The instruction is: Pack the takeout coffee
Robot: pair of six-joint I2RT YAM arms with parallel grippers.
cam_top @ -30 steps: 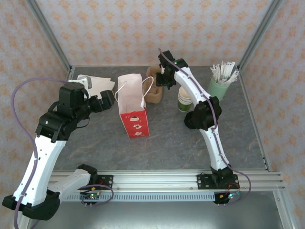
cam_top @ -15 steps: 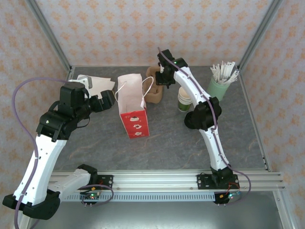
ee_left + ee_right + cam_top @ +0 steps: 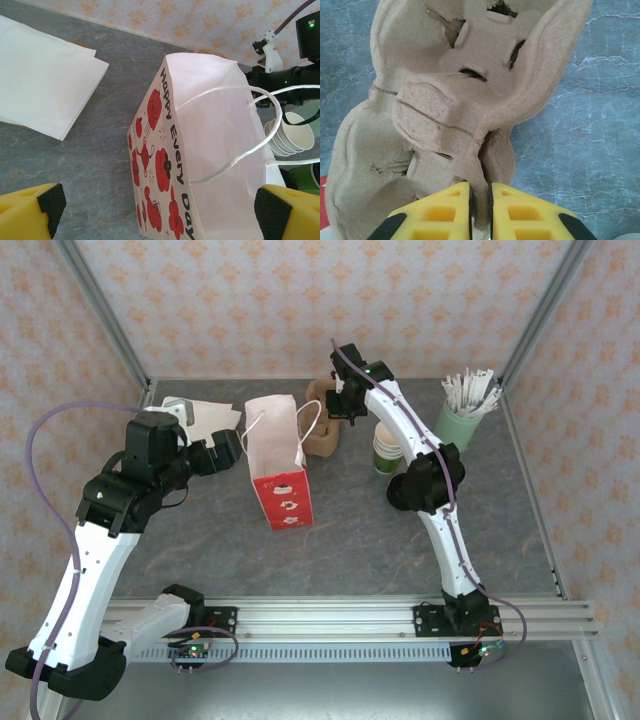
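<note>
I log the right gripper pinched almost shut on a thin wall of the pulp carrier, the upright stack of green cups just right of it, nearest that arm, and the left gripper gaping wide to the left of the paper bag

**Top view:** The right arm covers the right side of the stack of paper cups. The right end effector masks part of the carrier.

**Left wrist view:** The base of the bag is cut by the bottom edge, and the napkins are cut by the left edge. The fingers of the left end effector are cut to their tips at the bottom corners.

**Right wrist view:** The carrier is cut at the top and bottom edges. A red sliver at the lower left is too small to identify.
</note>
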